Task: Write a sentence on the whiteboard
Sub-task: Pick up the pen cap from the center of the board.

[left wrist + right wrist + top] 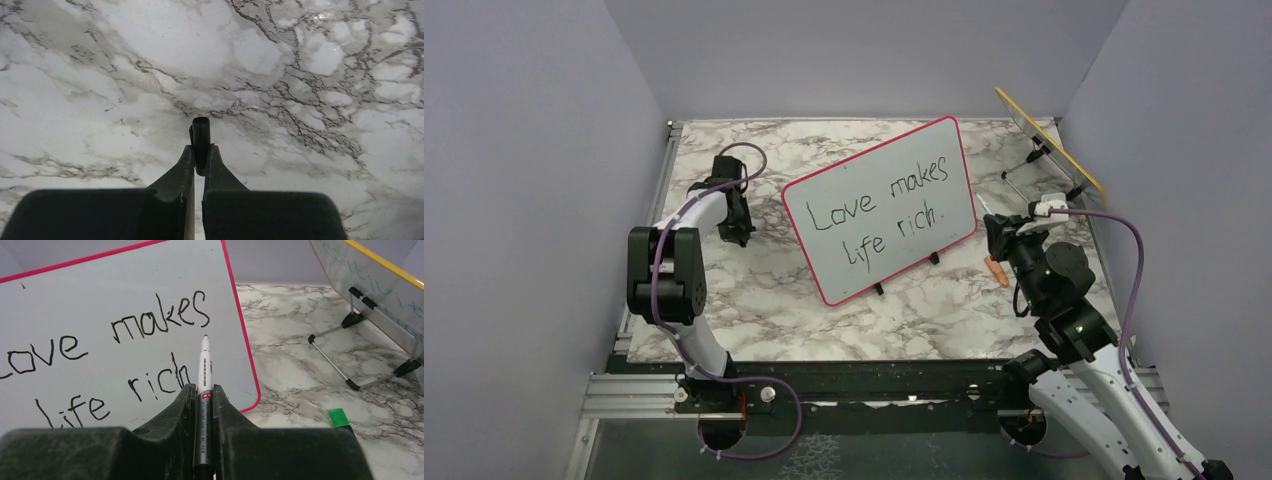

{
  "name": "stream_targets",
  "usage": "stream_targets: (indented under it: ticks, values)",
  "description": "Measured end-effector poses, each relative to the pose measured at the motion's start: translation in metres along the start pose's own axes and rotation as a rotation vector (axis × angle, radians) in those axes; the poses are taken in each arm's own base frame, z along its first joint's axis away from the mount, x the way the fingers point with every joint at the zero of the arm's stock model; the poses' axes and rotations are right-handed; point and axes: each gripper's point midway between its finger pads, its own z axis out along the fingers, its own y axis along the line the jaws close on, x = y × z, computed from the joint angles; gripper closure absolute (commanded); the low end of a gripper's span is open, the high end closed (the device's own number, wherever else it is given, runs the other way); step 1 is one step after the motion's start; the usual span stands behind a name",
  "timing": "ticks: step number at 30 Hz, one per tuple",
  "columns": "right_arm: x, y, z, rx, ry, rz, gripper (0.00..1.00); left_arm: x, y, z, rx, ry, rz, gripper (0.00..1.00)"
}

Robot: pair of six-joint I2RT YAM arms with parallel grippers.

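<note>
The whiteboard, white with a pink-red frame, stands tilted at the table's middle. The sentence on it reads "Love makes life rich." in black over two lines. In the right wrist view the board fills the left and the sentence shows partly. My right gripper is shut on a white and grey marker, its tip pointing toward the board near "rich". From above, that gripper hovers off the board's right edge. My left gripper is shut on a small black cap above the marble, left of the board.
A yellow-edged panel leans on a metal wire stand at the back right, also seen from the right wrist. A small orange item lies near the right arm. A green marker end lies on the marble. Grey walls enclose the table.
</note>
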Motion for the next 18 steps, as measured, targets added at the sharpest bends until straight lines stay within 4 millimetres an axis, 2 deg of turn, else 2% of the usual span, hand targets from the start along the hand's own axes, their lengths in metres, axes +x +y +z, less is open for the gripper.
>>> stream_targets:
  ticks: [4, 8, 13, 18]
  values:
    - [0.002, 0.003, 0.001, -0.018, 0.007, -0.004, 0.99, -0.011, -0.003, -0.027, 0.022, -0.073, 0.027, 1.00]
    - [0.002, 0.010, 0.001, -0.053, 0.012, -0.005, 0.99, -0.027, -0.010, -0.069, 0.052, -0.200, 0.076, 1.00]
    - [-0.007, 0.027, 0.002, -0.142, 0.012, -0.005, 0.99, -0.043, -0.014, -0.138, 0.093, -0.402, 0.128, 1.00]
    - [-0.026, 0.049, 0.002, -0.258, -0.003, -0.008, 0.99, -0.050, -0.009, -0.208, 0.139, -0.610, 0.170, 1.00]
